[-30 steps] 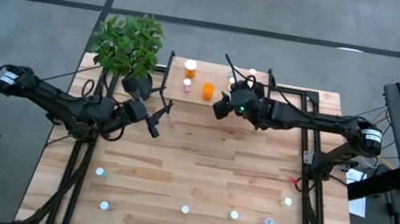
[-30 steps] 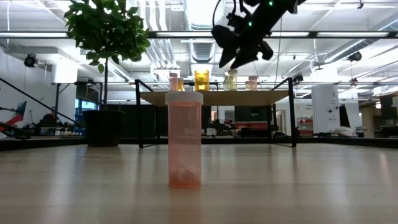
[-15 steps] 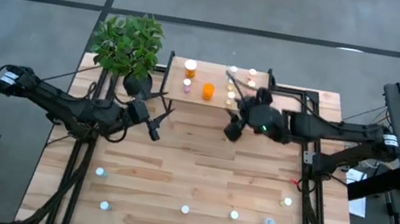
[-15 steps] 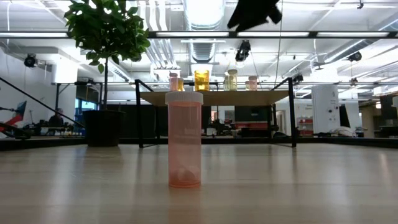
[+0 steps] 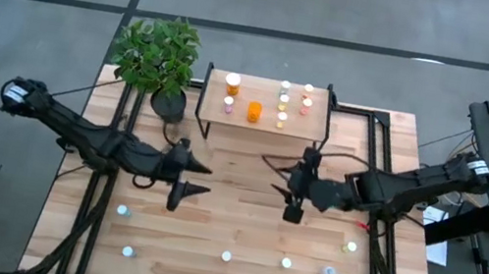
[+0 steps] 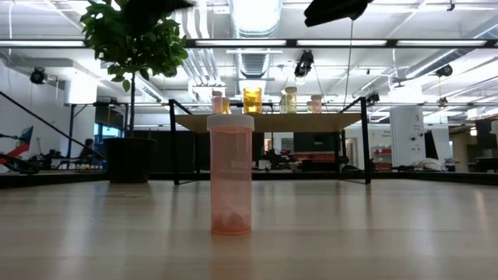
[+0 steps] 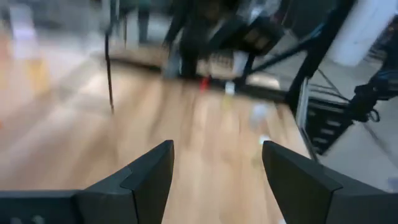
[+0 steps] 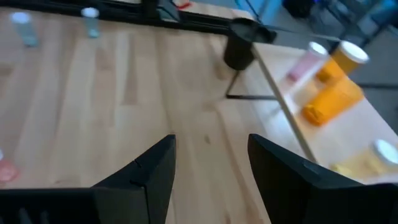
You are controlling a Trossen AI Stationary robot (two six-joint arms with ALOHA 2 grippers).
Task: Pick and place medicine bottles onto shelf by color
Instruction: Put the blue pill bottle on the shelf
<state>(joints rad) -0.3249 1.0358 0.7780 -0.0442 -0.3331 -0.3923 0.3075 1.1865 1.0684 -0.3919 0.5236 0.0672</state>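
Observation:
The shelf (image 5: pixel 262 120) stands at the table's far edge, and several medicine bottles stand on its top: a large orange one (image 5: pixel 254 112), a pink one (image 5: pixel 228 104) and yellow ones (image 5: pixel 282 104). More small bottles (image 5: pixel 286 262) stand loose along the near part of the table, one of them close in the low view (image 6: pixel 230 173). My left gripper (image 5: pixel 200 178) hangs open above the table's left middle. My right gripper (image 5: pixel 292 205) hangs open above the right middle, short of the shelf. Nothing is between either pair of fingers (image 7: pixel 214 149) (image 8: pixel 208 140).
A potted plant (image 5: pixel 158 58) stands at the far left corner beside the shelf. Black frame rails (image 5: pixel 379 194) run along the table's left and right sides. Bare wood lies between the two grippers and the row of loose bottles.
My right gripper has drawn back from over the shelf toward the table's near edge, staying open and rolling a little; the yellow bottles it covered now show on the shelf. My left gripper has moved toward the near edge, sunk somewhat and rolled about its own line, still open.

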